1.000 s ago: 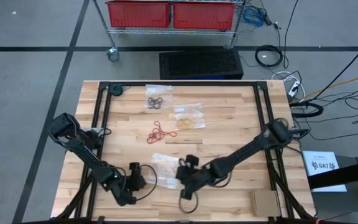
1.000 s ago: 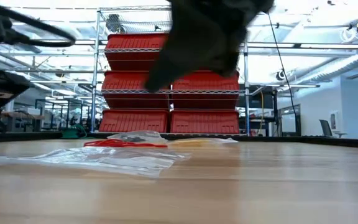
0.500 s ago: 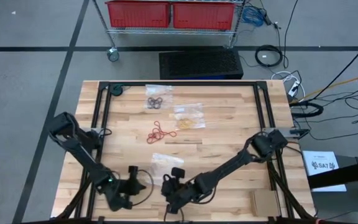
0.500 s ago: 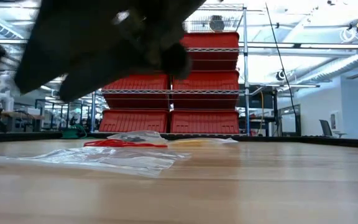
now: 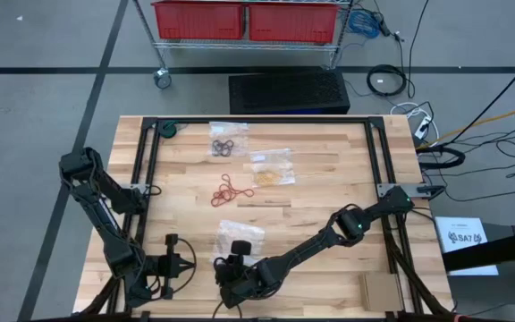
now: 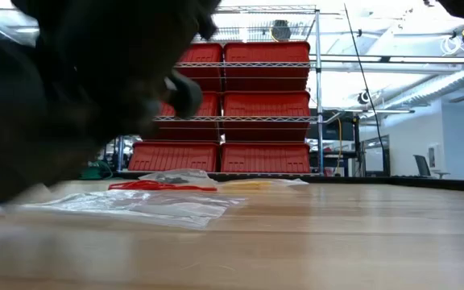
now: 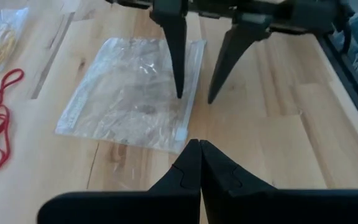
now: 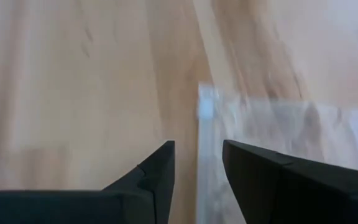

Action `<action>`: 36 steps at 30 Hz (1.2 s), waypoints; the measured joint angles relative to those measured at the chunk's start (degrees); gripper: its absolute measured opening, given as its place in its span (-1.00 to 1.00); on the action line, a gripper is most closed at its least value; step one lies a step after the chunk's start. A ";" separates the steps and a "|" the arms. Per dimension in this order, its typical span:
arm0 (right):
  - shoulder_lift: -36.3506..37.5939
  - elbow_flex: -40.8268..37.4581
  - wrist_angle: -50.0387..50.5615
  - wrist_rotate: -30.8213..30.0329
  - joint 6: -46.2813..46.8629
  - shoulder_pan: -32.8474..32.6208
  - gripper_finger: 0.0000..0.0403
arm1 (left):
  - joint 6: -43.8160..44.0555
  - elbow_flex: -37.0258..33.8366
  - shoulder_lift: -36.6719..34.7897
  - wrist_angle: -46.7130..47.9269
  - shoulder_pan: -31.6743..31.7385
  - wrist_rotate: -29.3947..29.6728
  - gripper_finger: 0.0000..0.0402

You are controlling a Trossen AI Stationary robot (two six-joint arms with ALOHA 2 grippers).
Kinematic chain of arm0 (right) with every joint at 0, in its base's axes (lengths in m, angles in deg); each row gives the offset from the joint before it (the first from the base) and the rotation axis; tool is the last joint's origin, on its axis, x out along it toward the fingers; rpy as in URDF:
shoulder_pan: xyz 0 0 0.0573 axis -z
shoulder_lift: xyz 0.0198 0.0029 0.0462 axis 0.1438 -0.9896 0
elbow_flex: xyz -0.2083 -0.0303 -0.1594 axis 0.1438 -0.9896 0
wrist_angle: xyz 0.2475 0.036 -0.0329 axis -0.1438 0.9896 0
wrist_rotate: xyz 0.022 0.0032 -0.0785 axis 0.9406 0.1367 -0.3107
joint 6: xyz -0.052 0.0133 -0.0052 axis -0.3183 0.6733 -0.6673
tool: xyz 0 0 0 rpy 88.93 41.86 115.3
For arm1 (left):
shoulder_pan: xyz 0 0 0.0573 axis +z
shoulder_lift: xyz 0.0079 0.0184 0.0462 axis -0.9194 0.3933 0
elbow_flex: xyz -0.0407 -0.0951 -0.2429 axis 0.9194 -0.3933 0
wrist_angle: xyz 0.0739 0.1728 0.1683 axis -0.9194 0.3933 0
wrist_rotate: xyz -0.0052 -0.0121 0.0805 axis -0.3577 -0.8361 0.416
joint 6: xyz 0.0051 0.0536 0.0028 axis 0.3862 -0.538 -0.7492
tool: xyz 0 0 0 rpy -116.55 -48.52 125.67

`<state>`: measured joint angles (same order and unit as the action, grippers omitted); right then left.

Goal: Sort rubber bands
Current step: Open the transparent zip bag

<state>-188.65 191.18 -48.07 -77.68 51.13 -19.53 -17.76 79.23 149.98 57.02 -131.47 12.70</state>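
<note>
Wooden table (image 5: 329, 170) is carrying the sorting | red rubber bands (image 5: 229, 190) are lying loose mid-table, black and tan ones are sitting in bags beyond | right gripper (image 5: 232, 265) is hanging half open and empty over the empty clear bag (image 5: 240, 236), likely to grasp its edge | left gripper (image 5: 184, 266) is waiting nearby, closed and empty.

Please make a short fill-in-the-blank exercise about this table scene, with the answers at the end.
1. The loose red rubber bands lie on the bare ____ table.
2. The left gripper has its fingers ____.
3. The right gripper hangs over the edge of an empty clear plastic ____.

Answers: wooden; shut; bag
</note>
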 joint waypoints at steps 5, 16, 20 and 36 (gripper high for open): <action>-1.22 1.10 3.33 0.66 1.46 0.76 -0.38 | 1.31 0.00 0.00 1.11 0.06 -0.24 -0.99; -1.15 1.15 8.98 0.82 0.75 2.17 -0.95 | 2.97 0.02 0.00 2.38 2.44 -1.09 -0.98; 0.15 0.93 14.21 0.67 -0.29 2.32 -0.98 | 2.95 0.02 0.00 2.29 4.89 -1.05 -0.88; 17.72 0.89 34.47 0.57 -0.35 -3.80 -1.00 | -16.85 0.31 -1.49 -12.37 10.48 13.25 -0.98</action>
<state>-170.93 192.07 -13.60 -77.12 50.78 -23.33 -34.61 79.53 148.49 44.65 -120.99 25.95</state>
